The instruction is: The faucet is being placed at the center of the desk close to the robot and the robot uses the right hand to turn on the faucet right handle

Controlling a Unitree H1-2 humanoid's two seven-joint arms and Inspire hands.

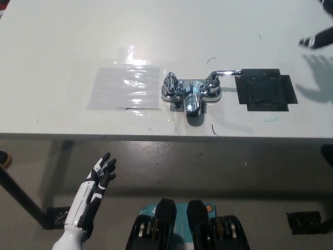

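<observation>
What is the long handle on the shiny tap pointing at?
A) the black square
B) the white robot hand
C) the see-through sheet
A: the faucet has its right handle reaching sideways toward the black tape square, with its tip near that square's corner.
</observation>
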